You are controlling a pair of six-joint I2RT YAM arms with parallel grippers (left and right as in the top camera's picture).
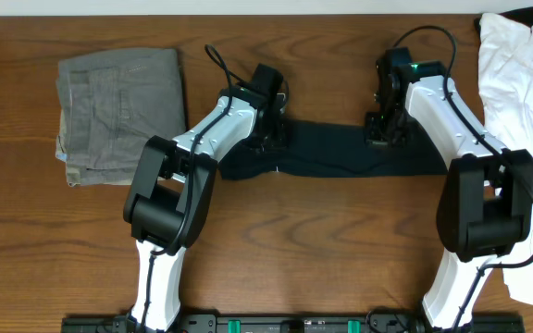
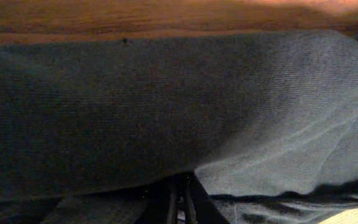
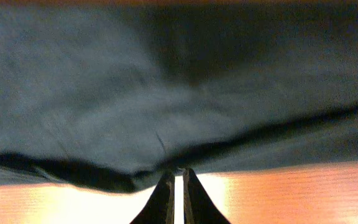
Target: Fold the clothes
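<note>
The left pincer is down on one garment; the right is moving above it.

- **Trousers:** The grey-green trousers [image 1: 123,111] lie folded at 9 o'clock on the table [image 1: 322,250], well apart from the work.
- **T-shirt:** The black T-shirt [image 1: 350,153] lies at table centre as a long narrow band running 9 to 3.
- **Left pincer:** The left pincer [image 1: 271,137] sits near the band's 9 o'clock end. It is clenched with cloth draped over its tips, so I judge it to be gripping fabric.
- **Right pincer:** The right pincer [image 3: 174,177] is toward the 3 o'clock end. Its fingers are all but together with a bright slit between them, and the cloth edge lies below the tips. Nothing is seen held.
- **White garment:** The white garment [image 1: 521,111] lies at 3 o'clock.

Risks:
- The hold is uneven, so a lift by the left alone would drag the band askew and spoil the fold.
- The thin fabric may slip or bunch.
- A wide sweep on the right could snag the white garment.
</note>
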